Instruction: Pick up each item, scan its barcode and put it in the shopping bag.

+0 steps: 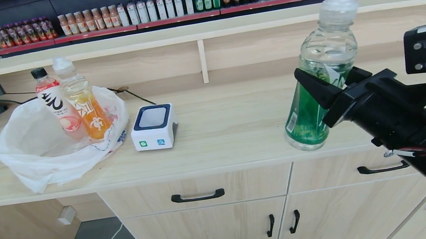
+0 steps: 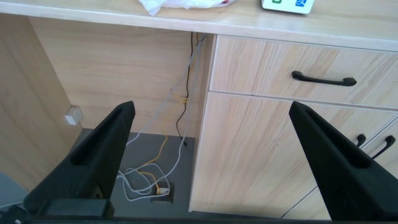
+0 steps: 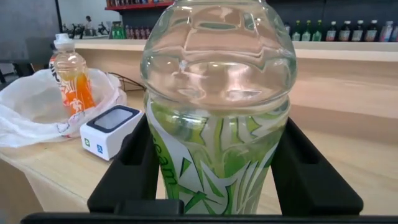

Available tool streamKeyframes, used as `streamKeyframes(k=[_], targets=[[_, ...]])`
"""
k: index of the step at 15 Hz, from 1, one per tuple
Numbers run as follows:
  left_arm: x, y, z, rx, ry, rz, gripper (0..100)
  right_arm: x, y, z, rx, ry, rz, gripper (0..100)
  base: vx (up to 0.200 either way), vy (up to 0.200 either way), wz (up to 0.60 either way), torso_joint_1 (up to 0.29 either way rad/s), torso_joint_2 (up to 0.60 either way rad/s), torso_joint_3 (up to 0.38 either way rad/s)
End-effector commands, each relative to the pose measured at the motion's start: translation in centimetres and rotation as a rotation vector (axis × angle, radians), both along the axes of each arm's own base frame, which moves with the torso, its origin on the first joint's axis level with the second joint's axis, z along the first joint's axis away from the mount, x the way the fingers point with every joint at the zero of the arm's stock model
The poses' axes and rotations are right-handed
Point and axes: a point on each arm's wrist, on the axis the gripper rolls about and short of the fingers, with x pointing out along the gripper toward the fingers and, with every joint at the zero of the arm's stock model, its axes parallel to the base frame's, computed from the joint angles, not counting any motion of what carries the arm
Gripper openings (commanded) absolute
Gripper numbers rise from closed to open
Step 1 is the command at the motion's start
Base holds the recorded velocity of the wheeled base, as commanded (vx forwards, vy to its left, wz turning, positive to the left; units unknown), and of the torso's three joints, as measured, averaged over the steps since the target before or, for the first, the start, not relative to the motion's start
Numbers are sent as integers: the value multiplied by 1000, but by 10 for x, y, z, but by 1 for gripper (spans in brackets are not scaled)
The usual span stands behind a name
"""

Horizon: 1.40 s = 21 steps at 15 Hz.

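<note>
My right tool [image 1: 329, 83] is clamped on the green bottle [image 1: 319, 77], one finger on each side of its labelled middle. The bottle sits in the right half of the frame, leaning with its white cap toward the upper right and its base low, near the front edge of the desk [image 1: 231, 125]. I cannot tell whether the base touches the wood. In my right wrist view the bottle [image 3: 217, 124] stands between the tool's [image 3: 217, 171] two black fingers, clear above and green-patterned below.

The scanner [image 1: 154, 126], a white box with a dark-rimmed window on top, rests left of centre on the desk, well apart from the bottle. Just beside it, farther left, the white shopping bag [image 1: 29, 144] lies open with two bottles upright inside and touching each other: a pink bottle [image 1: 54, 104] with a black cap and an orange bottle [image 1: 84, 105] with a white cap.

My left tool [image 2: 217, 158] has its fingers wide apart, holding nothing, and faces the cabinet front [image 2: 267, 143] under the desk.
</note>
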Motion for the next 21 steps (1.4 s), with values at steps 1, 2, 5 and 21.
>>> streamKeyframes(k=[1,2,5,21], targets=[[0,0,0,-4,0,1,100,2,-3,3,14,-8,-12,0,0,200,0,7,-2,2],[0,0,0,-6,2,1,100,6,-8,5,18,-13,-35,0,0,200,0,-2,2,2],[0,0,0,-4,0,1,100,11,-31,12,31,-40,-124,0,0,200,0,6,6,2],[0,0,0,-9,0,1,100,7,-39,0,36,20,-209,0,0,200,0,1,3,2]])
